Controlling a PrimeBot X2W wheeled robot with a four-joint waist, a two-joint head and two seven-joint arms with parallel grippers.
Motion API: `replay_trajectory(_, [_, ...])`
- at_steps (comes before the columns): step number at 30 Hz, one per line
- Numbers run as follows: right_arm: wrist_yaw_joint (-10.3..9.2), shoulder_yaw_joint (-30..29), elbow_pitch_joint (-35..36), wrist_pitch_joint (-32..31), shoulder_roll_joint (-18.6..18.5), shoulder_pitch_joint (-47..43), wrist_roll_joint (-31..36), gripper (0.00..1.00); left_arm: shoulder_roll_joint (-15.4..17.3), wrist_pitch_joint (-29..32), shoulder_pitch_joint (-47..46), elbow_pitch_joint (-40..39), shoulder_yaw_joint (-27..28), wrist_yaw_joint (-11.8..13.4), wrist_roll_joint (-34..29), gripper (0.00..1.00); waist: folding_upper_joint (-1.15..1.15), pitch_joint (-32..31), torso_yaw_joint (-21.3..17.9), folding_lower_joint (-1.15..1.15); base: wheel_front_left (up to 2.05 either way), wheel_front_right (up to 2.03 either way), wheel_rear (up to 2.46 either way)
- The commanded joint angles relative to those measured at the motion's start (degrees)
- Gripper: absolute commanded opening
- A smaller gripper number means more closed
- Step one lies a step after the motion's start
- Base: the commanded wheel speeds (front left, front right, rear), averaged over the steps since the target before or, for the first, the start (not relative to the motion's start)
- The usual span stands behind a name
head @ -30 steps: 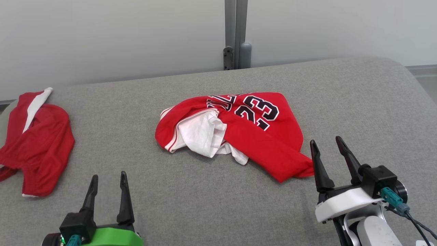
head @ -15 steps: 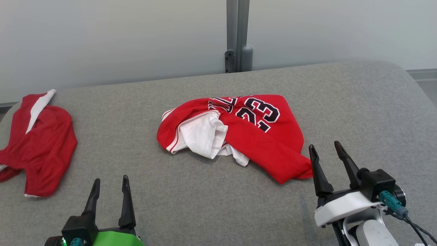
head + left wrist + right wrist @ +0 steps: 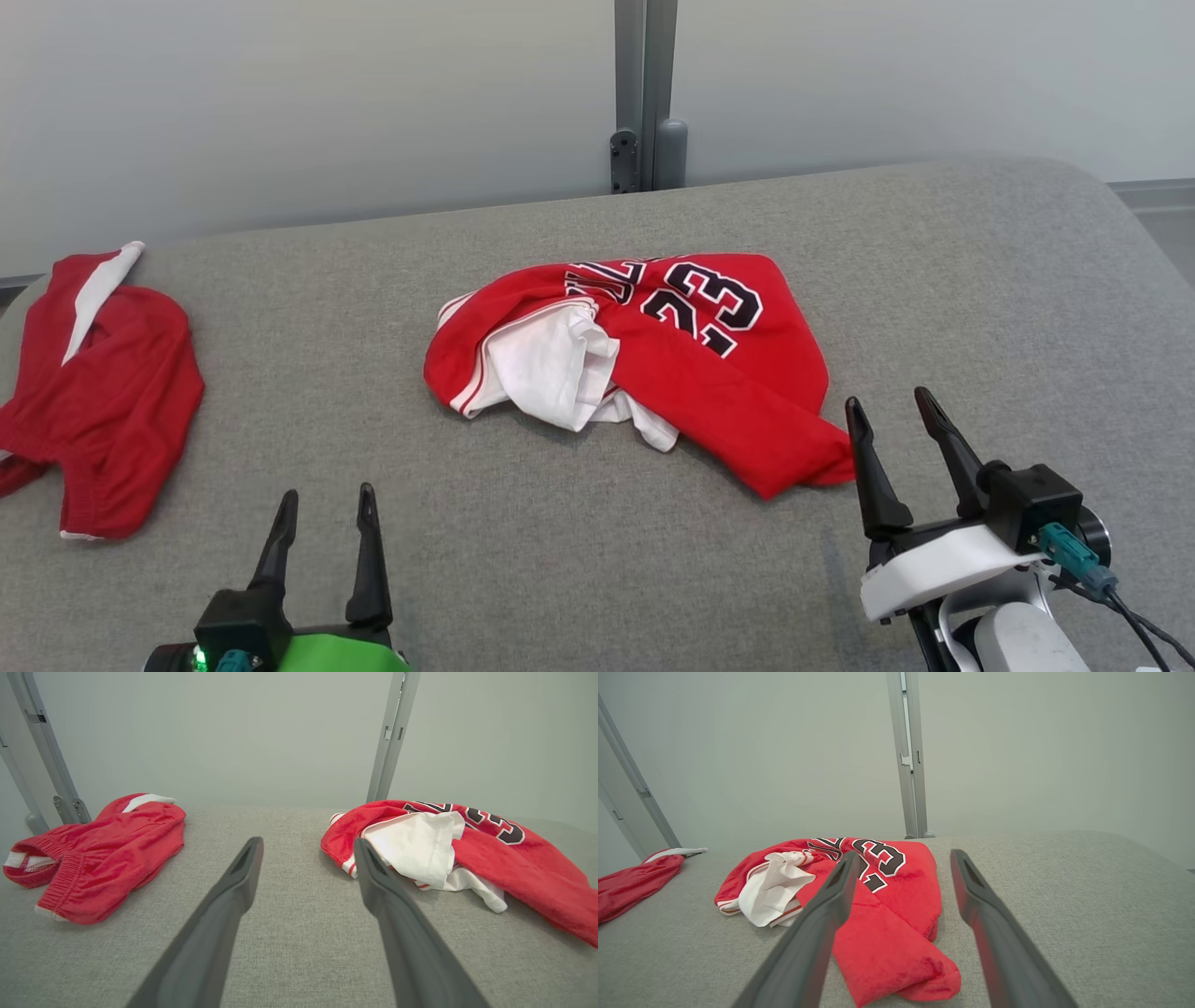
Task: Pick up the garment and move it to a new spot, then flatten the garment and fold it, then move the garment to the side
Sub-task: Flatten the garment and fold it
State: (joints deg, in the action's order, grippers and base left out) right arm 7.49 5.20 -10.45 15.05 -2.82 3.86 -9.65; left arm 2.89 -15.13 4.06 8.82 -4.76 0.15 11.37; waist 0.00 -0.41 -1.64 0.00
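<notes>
Jersey [image 3: 644, 364] lies crumpled mid-desk [image 3: 523, 551], white lining bunched at its left; left claw [image 3: 327, 492] spread and empty, well short of it; right claw [image 3: 887, 399] spread and empty, just beside its near-right corner. Judged light, soft, limp, so it will sag and drag when lifted; best holds are probably that protruding corner and the trimmed left hem. Shorts [image 3: 103, 392] lie far left, well apart.

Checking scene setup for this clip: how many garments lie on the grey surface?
2. A crumpled red jersey numbered 23 at the centre; a second red garment at the robot's far left. None appears hidden.
</notes>
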Motion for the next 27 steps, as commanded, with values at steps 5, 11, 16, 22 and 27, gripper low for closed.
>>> replay_trajectory(5, [0.00, 0.09, 0.10, 0.20, -0.13, 0.58, -0.13, 1.00, 0.02, -0.03, -4.33, 3.28, -4.83, -2.11, -2.17, 1.00, 0.00, 1.72, -0.85, 0.00, 0.00, 0.00, 0.00])
replay_trajectory(11, [0.00, 0.33, 0.20, 0.20, -0.14, 2.17, -0.20, 1.00, 0.05, -0.03, -11.14, 10.00, -8.92, -3.20, -3.61, 1.00, 0.00, 4.77, -3.06, 0.00, 0.00, 0.00, 0.00])
replay_trajectory(16, [0.00, 0.31, 0.45, 0.20, -0.13, 3.53, -0.19, 1.00, 0.07, -0.03, -16.67, 15.05, -11.81, -3.39, -3.95, 1.00, 0.00, 7.80, -5.48, 0.00, 0.00, 0.00, 0.00])
replay_trajectory(22, [0.00, 0.37, 0.76, 0.20, -0.13, 5.15, -0.57, 1.00, 0.08, -0.03, -22.43, 20.52, -14.30, -2.71, -5.27, 1.00, 0.00, 11.42, -8.53, 0.00, 0.00, 0.00, 0.00])
replay_trajectory(27, [0.00, 0.07, 1.01, 0.20, -0.12, 6.14, -0.90, 1.00, 0.12, -0.03, -26.08, 24.36, -14.67, -1.54, -5.27, 1.00, 0.00, 13.69, -10.37, 0.00, 0.00, 0.00, 0.00])
